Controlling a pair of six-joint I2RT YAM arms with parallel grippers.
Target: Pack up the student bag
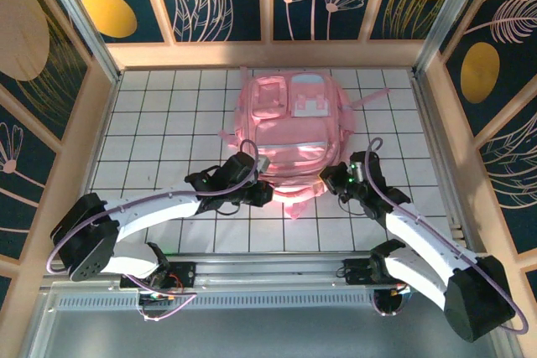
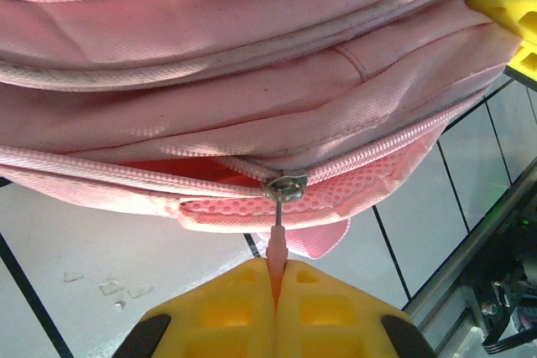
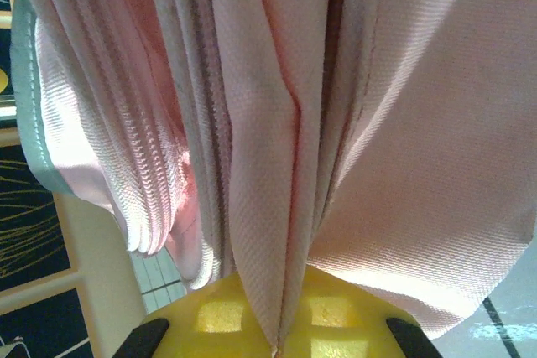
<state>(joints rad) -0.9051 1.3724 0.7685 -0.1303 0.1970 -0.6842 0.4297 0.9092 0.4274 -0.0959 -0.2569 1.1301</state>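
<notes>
Backpack first: the student bag [image 1: 289, 127] is lying flat on the white gridded table [image 1: 159, 123], pockets facing up, toward the far middle of the grid. Both arms are reaching in at its near end. The left gripper [image 2: 277, 282] is squeezing tight on the pink zip pull [image 2: 277, 251], its yellow fingers [image 2: 226, 308] pressing together around the tab. The metal slider [image 2: 285, 187] is sitting just above them on the bag's near-left edge. Behind the slider the zip is gaping a little, and a sliver of red [image 2: 168, 169] is showing inside. The right gripper [image 3: 277, 341] is clamping a fold of the bag's pink fabric at the near-right corner, with cloth bunching up out of its closed jaws.
</notes>
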